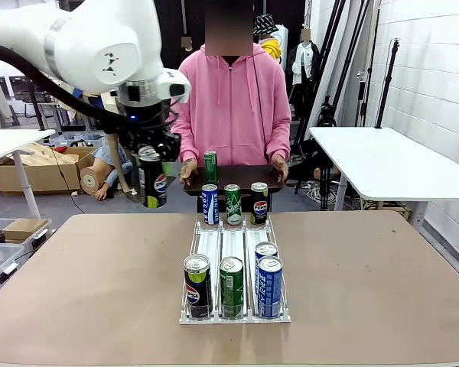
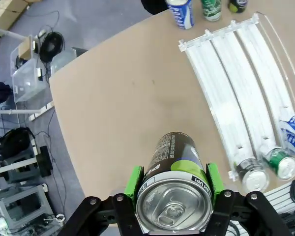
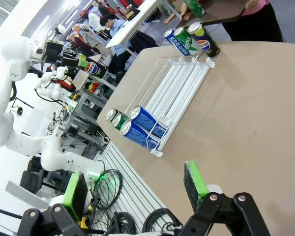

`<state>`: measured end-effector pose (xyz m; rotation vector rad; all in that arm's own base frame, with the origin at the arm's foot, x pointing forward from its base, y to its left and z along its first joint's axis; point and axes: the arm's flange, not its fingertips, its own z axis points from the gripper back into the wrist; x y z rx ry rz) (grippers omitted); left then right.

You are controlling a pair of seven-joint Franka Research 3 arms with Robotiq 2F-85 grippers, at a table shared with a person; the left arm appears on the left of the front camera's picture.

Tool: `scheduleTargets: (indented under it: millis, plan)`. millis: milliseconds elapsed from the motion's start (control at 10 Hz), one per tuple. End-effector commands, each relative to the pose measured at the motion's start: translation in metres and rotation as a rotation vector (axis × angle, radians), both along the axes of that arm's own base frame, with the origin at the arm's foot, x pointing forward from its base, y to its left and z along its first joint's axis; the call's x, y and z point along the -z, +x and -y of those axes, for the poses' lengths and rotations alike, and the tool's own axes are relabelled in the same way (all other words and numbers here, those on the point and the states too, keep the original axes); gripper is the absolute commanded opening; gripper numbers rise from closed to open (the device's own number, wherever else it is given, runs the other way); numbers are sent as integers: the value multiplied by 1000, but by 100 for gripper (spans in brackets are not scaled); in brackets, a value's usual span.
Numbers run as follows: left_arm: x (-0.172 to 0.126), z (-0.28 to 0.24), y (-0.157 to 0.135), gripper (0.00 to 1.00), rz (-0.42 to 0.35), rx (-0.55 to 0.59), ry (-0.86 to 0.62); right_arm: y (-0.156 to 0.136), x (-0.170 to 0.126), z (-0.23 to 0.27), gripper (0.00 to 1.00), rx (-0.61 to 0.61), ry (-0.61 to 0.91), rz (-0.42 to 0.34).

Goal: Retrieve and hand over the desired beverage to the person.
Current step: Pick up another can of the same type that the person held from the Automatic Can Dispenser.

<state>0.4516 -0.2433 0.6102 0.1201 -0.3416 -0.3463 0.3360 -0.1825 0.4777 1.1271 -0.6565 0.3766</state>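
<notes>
left tool (image 2: 171,184) clamps black can (image 2: 177,162) | right tool (image 3: 137,189) agape, empty | brown table (image 1: 92,290) | room: cluttered, possibly lab

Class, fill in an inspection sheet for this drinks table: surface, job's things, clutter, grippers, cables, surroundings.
Surface: tan table, bare apart from the rack and cans.
Job's things: black Pepsi can held in the air at the table's far left; person in pink holds a dark tray with one green can on it.
Clutter: clear rack with four cans at its near end; three cans stand at its far end.
Grippers: left gripper shut on the black Pepsi can; right gripper open, nothing between its pads.
Cables: coils on the floor beside the table.
Surroundings: white table to the right, boxes to the left.
</notes>
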Motion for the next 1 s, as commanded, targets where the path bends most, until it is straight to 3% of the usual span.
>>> scheduleTargets:
  millis: [0, 500, 700, 900]
  plan:
    - [-4, -54, -11, 12, 10, 5, -57, 0, 0, 0, 100, -4, 11, 13]
    - [10, -177, -45, 12, -6, -33, -130, 0, 0, 0, 100, -4, 11, 13]
    - [9, -193, -48, 12, 6, -46, -181, 0, 0, 0, 100, -4, 11, 13]
    - [12, -194, -48, 12, -26, -67, -134, 0, 0, 0, 100, -4, 11, 13]
